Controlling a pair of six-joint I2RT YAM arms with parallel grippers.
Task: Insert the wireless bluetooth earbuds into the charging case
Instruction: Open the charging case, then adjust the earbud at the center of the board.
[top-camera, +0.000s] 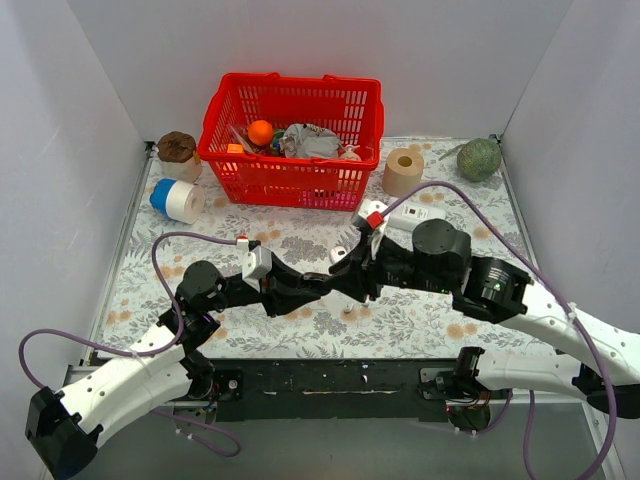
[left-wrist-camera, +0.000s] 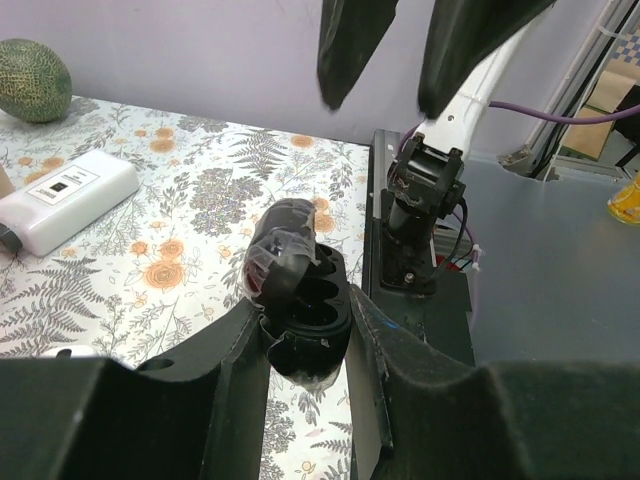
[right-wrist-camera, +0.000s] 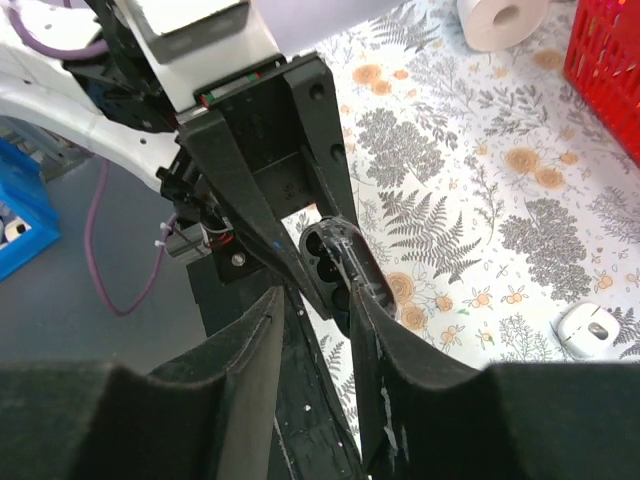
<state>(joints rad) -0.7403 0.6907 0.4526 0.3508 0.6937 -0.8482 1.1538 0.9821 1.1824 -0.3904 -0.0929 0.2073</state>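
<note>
Left gripper (left-wrist-camera: 305, 322) fills the near view, clamped on black case (left-wrist-camera: 300, 285), lid swung open toward 11 o'clock. Its hollows look dark; whether buds sit inside, cannot tell. Right gripper (right-wrist-camera: 316, 296) hangs close over the case, not touching, jaws parted, nothing between them.

At 6 o'clock of the grippers, a pale speck (top-camera: 348, 311) on the mat (top-camera: 140, 270), possibly a bud, too small to confirm.

Basket (top-camera: 222, 110) at 12 o'clock holds an orange ball (top-camera: 260, 131) and crumpled items. White box (top-camera: 412, 212) at 2 o'clock. Bare mat at 9 o'clock; table edge (top-camera: 320, 358) near at 6.
</note>
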